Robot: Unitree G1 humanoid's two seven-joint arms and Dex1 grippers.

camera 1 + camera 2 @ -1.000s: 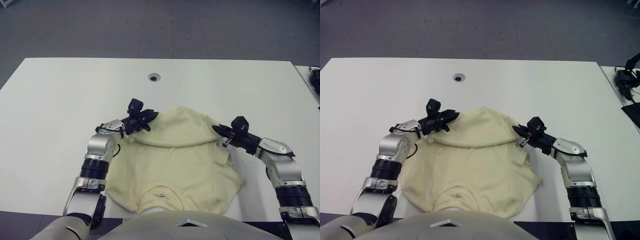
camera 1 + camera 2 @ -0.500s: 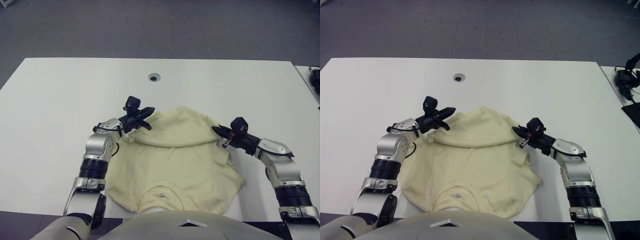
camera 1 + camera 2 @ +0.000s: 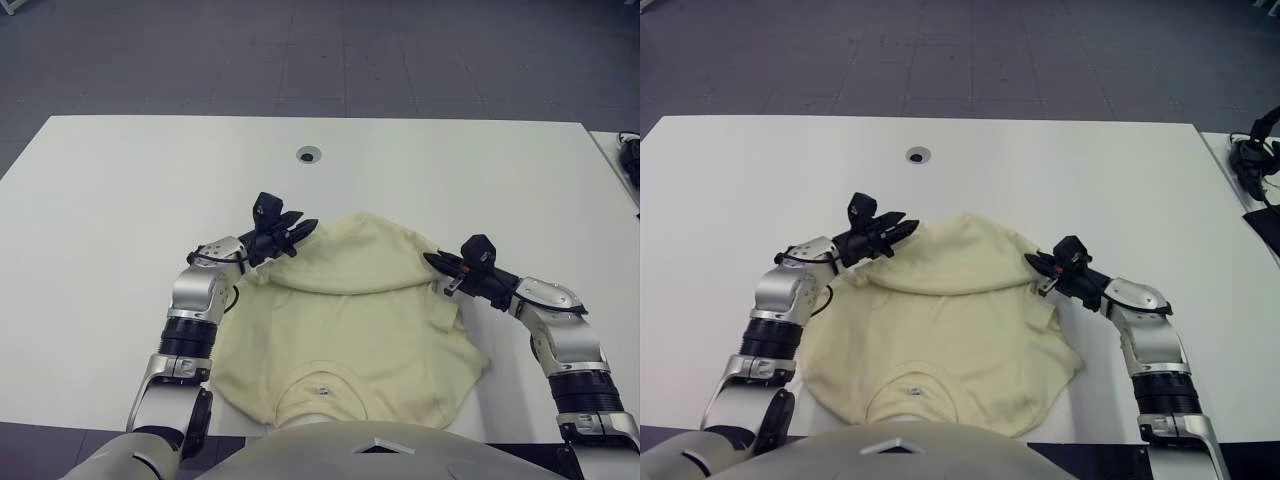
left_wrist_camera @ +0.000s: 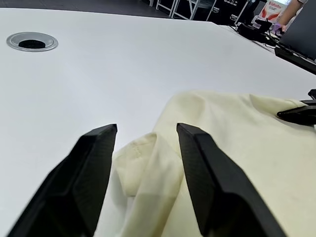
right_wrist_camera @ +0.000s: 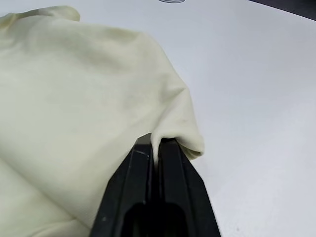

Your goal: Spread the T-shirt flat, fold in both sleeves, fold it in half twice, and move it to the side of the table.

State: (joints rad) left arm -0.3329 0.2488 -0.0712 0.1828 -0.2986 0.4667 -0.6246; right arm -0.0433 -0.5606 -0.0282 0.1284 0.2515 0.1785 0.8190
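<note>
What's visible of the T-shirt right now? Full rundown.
The T-shirt is pale yellow, a soft-looking knit, lying on the white table at the robot's edge, with its collar nearest the robot. It is not flat: the far part appears doubled back over the body in a rounded, wrinkled hump. The right gripper is shut on a fold at its far right edge. The left gripper is open, its fingers either side of the crumpled far left corner, not clamping it.

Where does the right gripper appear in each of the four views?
Left eye view: right gripper at the T-shirt's right edge.
Right eye view: same spot, right of centre.
Left wrist view: far off, black tips across the T-shirt.
Right wrist view: close up, shut on a fold.
Shared landmark: the T-shirt's folded-over edge.
</note>
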